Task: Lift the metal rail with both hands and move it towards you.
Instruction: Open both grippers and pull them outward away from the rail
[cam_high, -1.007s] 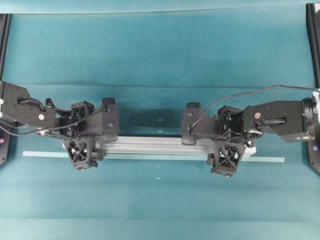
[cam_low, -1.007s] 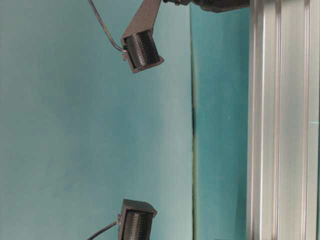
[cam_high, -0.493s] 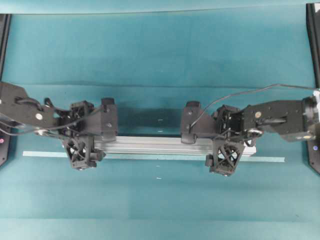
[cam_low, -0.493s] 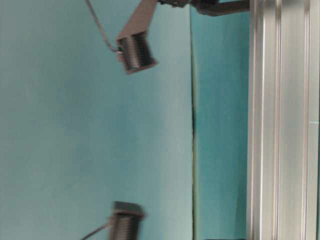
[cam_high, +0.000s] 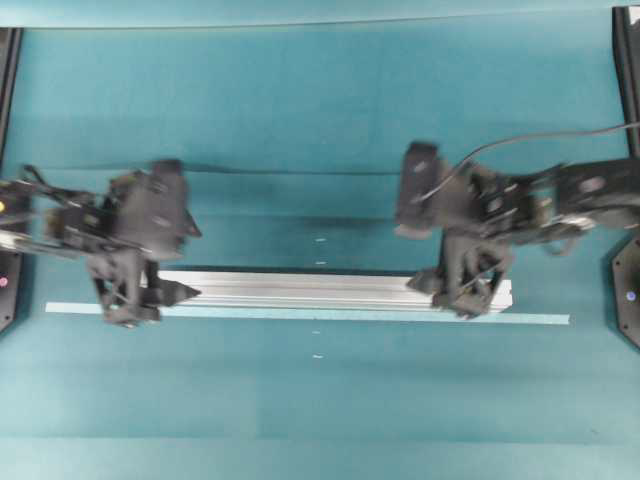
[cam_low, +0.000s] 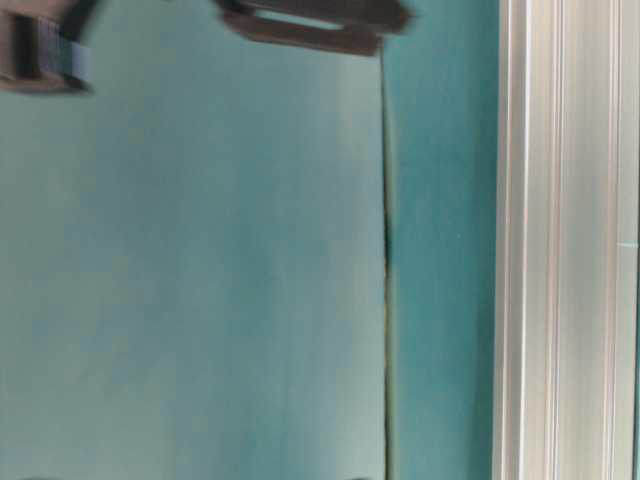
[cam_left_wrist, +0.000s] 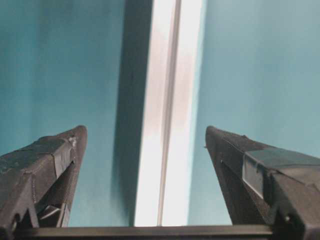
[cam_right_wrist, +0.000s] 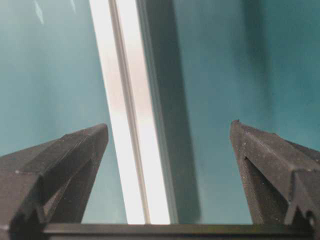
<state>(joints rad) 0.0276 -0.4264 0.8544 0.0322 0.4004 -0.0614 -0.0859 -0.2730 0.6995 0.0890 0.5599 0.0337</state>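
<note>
The metal rail (cam_high: 300, 289) lies flat on the teal table, a long silver grooved bar running left to right. It also fills the right side of the table-level view as the rail (cam_low: 560, 250). My left gripper (cam_high: 130, 265) hovers open over its left end, blurred with motion. In the left wrist view the rail (cam_left_wrist: 167, 125) runs between the wide-apart jaws of the left gripper (cam_left_wrist: 144, 130), touching neither. My right gripper (cam_high: 468, 255) hovers open over the right end. The rail (cam_right_wrist: 130, 125) passes untouched below the right gripper (cam_right_wrist: 169, 125).
A thin pale tape strip (cam_high: 540, 319) lies along the rail's near side and sticks out past both ends. Black frame posts (cam_high: 626, 80) stand at the table's left and right edges. Blurred black arm parts (cam_low: 310, 20) cross the top of the table-level view.
Both grippers have risen higher above the rail, both blurred. The rail has stayed where it lay.
</note>
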